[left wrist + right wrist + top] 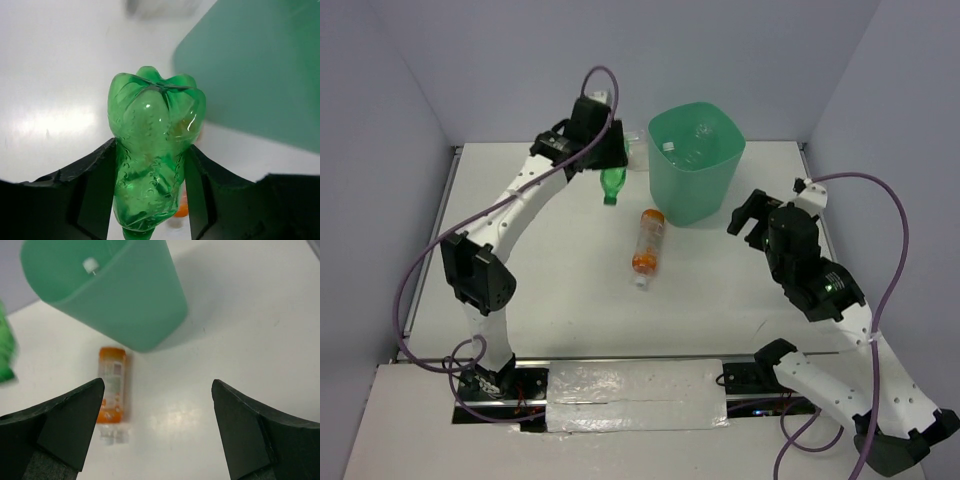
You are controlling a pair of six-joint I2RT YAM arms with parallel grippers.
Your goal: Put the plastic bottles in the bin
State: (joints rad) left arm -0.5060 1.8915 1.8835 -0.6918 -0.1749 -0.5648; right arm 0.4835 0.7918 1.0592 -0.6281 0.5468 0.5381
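Top external: left arm reaches to the far side of the table [550,290], left gripper [607,163] just left of the bin [695,198]. The green bottle [611,185] hangs from it, cap end toward the near edge. Whether the bottle is off the table or resting on it cannot be told from this angle. Left wrist view settles the grip: left gripper [152,147] is closed on the green bottle [152,125], both black fingers [95,185] pressed into its crinkled sides and the lobed base pointing away from the camera. The bin's wall [260,65] fills the upper right of that view, close by. A pale blur at the top edge is too soft to identify. A speck of orange shows under the bottle. From above the bin can be looked into: clear bottles [685,148] lie inside. The right wrist view adds a single white cap [90,264] past the bin's rim [125,305]. The orange-ended bottle [647,245] lies flat on the table, just in front of the bin and between the two arms, clear neck toward the near edge. The right wrist camera gives it sharper [112,385]: orange label band, lying apart from the bin's foot. The right gripper [752,215] hovers right of the bin. In its own view the right gripper [157,386] has its jaws spread wide with nothing between them. A green smear at that view's left edge is the held bottle [5,345].
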